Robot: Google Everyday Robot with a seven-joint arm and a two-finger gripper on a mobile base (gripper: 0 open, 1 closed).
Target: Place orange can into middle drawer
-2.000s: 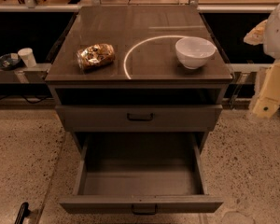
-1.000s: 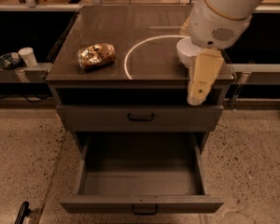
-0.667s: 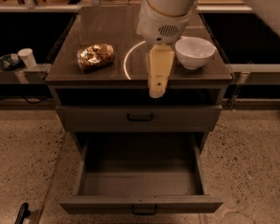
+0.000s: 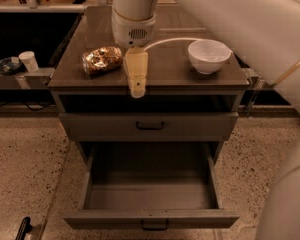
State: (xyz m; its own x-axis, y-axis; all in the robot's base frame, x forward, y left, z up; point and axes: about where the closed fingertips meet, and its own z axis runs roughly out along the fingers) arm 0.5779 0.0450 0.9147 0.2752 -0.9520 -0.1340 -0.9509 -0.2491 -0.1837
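The orange can [image 4: 102,60] lies on its side on the left part of the cabinet top [image 4: 160,74]. My gripper [image 4: 136,81] hangs from the white wrist just to the right of the can, over the front edge of the top, pointing down and close to the can. The middle drawer [image 4: 150,186] is pulled open below and its inside shows nothing in it; its front with the dark bar handle [image 4: 154,227] faces me. The drawer front one level higher [image 4: 150,125] is shut.
A white bowl [image 4: 208,55] stands on the right part of the cabinet top. My large white arm [image 4: 270,39] fills the upper right and right side. A white cup [image 4: 28,60] and a dark dish [image 4: 7,65] sit on a ledge at left. The floor is speckled.
My arm has swung from the right, across the bowl and the cabinet top, to the left; the gripper now hangs beside the can. The can, bowl and drawer have not moved.
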